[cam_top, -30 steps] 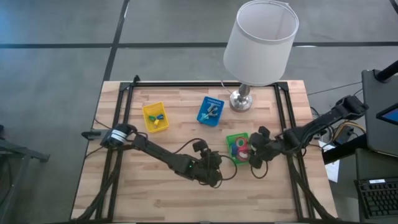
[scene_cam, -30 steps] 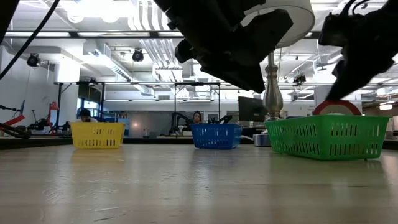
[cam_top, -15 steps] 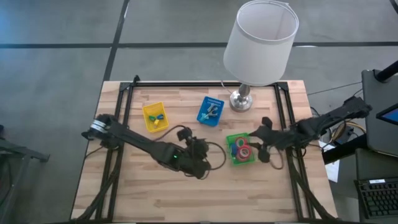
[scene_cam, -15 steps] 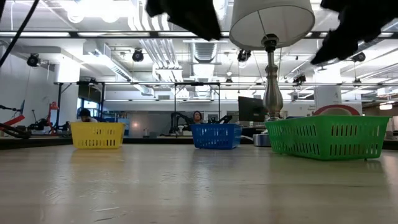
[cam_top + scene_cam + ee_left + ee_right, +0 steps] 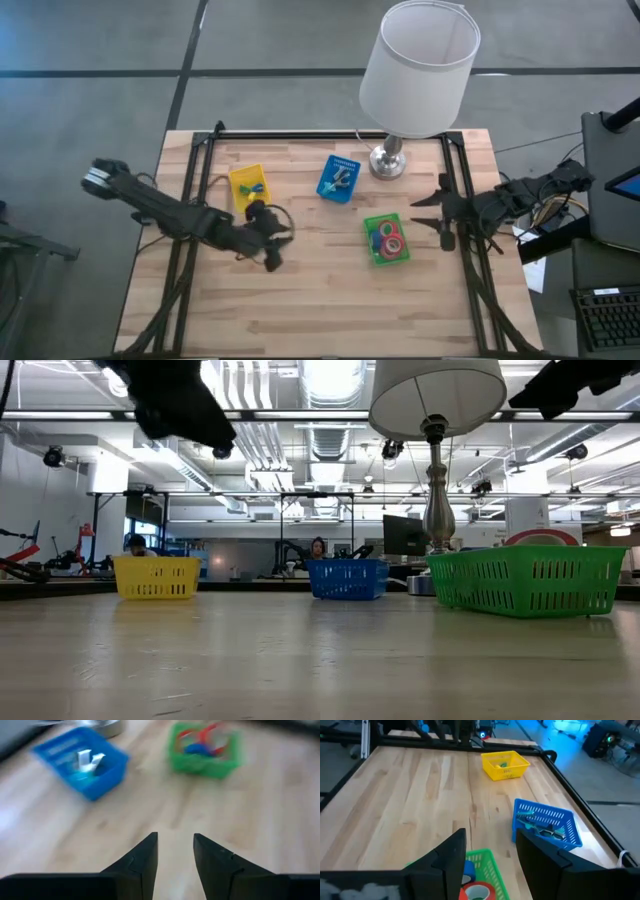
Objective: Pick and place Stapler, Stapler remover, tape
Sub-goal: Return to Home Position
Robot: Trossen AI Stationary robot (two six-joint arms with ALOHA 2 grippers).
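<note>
— The tape, small ring-shaped rolls in red and blue-purple with white cores [image 5: 389,241]: where does it sit?
— Inside the green slatted plastic basket [image 5: 367,243], right of the table's middle and not far from the foot of the white-shaded metal lamp [image 5: 418,65]. I see no roll loose on the pale wooden plank table [image 5: 300,310].
— So which step is this?
— I judge the sorting finished and the arms heading home. The left gripper [image 5: 175,845] hangs above bare boards just beside the yellow slatted plastic basket [image 5: 249,187], its fingers a little apart with nothing between them. The right gripper [image 5: 490,842] is at the table's right edge, spread wider and likewise empty.
— What does the next move call for?
— Only folding back, I'd say. Each arm should retreat to its own side, keeping clear of the blue slatted plastic basket [image 5: 340,178] and the lamp.
— And compared with a second ago?
— Then both grippers crowded the green basket, the left arm stretched across the table's middle and the right gripper right at the basket. Since then the left has drawn back towards the yellow basket and the right out to the edge. The low view, half blocked by dark arm then, now shows all three baskets freely. The baskets themselves have not shifted.
</note>
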